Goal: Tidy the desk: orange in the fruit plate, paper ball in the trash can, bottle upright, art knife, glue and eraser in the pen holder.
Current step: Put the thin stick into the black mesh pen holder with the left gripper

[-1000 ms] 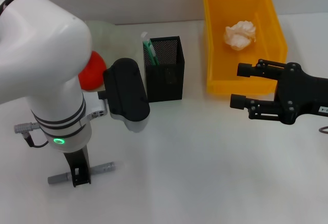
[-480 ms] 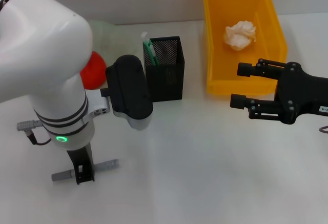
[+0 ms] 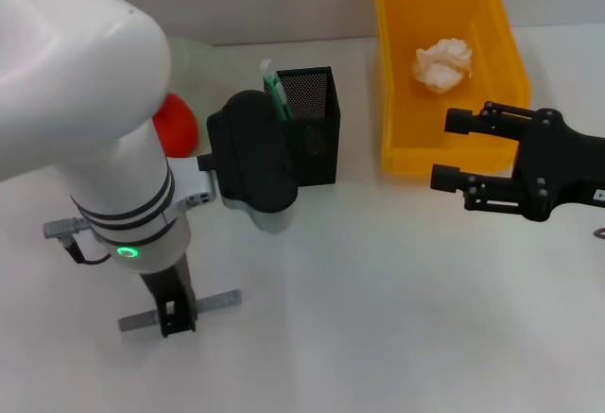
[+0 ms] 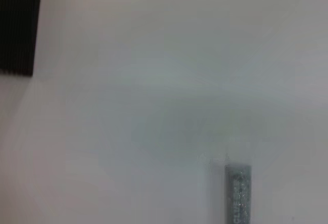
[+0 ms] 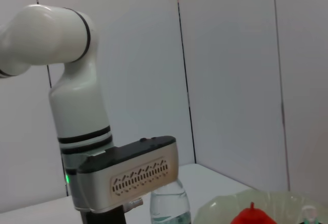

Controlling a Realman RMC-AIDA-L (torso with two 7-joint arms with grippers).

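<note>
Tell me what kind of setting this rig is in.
Likely a lab mock-up of an office desk: a plain white table against bare wall panels, staged with a mesh pen holder and a yellow bin holding a paper ball.

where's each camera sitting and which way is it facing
Head view: high on the robot, looking down at the desk; shows the left end effector gripping the art knife, and the right end effector open by the trash can.
Left wrist view: looks straight down at bare desk and the art knife; no arm shows.
Right wrist view: faces sideways across the desk at the left arm.
Head and left wrist share the pen holder.
</note>
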